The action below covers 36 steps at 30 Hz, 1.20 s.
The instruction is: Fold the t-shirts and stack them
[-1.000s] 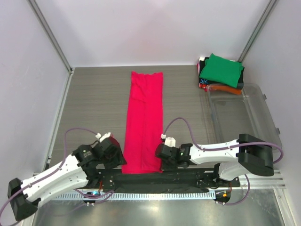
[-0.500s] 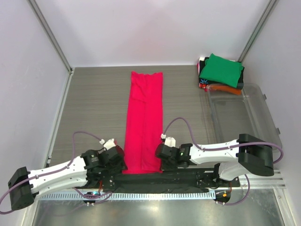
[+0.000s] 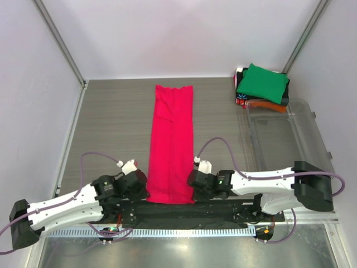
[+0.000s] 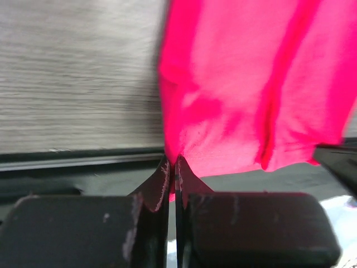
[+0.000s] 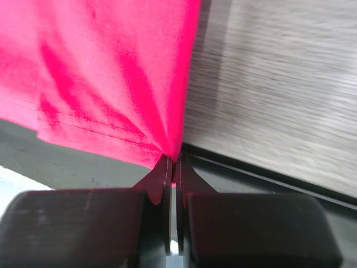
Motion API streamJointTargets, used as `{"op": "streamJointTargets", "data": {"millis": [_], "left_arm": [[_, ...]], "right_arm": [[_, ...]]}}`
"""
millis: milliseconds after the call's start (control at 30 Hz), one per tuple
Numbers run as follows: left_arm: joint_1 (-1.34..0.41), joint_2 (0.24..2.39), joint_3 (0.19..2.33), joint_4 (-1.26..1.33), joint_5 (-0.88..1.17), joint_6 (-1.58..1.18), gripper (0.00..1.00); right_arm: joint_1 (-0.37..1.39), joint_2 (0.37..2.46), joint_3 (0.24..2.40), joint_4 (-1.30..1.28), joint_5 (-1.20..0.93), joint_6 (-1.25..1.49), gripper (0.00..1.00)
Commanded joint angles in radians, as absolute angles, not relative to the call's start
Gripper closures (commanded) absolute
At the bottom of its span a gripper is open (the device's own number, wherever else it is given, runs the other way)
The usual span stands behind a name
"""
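Just slid the left fingers (image 4: 159, 181) in and pinched a near corner of the pink t-shirt (image 3: 172, 142) tight. Pinching the other corner tight with the right fingers (image 5: 159, 177), as before. Lying long and flat, left of the clear bin (image 3: 321, 134). Ready to fold now, probably.

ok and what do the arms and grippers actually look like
Both arms are white shells with black joints; the left arm and right arm each trail a looping purple-grey cable ending in a white plug. The left gripper and right gripper have black blocky bodies with thin wedge fingers, scuffed pale at the edges.
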<state>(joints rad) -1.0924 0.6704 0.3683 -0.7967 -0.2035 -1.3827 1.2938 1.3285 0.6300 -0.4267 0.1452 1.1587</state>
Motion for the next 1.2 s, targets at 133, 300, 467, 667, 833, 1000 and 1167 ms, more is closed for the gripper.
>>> {"op": "streamJointTargets", "data": {"millis": [133, 300, 467, 667, 833, 1000, 1167], "left_arm": [[-1.1, 0.699, 0.63, -0.945, -0.359, -1.347, 1.0], [-1.097, 0.811, 0.783, -0.976, -0.472, -1.284, 1.0], [-1.01, 0.934, 0.917, -0.944, -0.502, -1.133, 1.0], [-0.794, 1.063, 1.026, -0.826, -0.376, -0.968, 1.0], [-0.671, 1.178, 1.1, -0.743, -0.295, -0.855, 1.0], [-0.571, 1.348, 1.187, -0.698, -0.212, -0.789, 1.0], [-0.496, 1.469, 1.25, -0.644, -0.157, -0.747, 1.0]], "right_arm": [[1.279, 1.203, 0.836, -0.655, 0.351, 1.128, 0.99], [1.146, 1.207, 0.951, -0.71, 0.377, 1.014, 0.99], [1.036, 1.239, 1.035, -0.721, 0.361, 0.911, 0.99], [0.925, 1.341, 1.158, -0.73, 0.338, 0.793, 0.99], [0.845, 1.455, 1.258, -0.73, 0.316, 0.724, 0.99], [0.769, 1.561, 1.34, -0.727, 0.291, 0.66, 0.99], [0.715, 1.655, 1.397, -0.713, 0.27, 0.612, 0.99]]}}
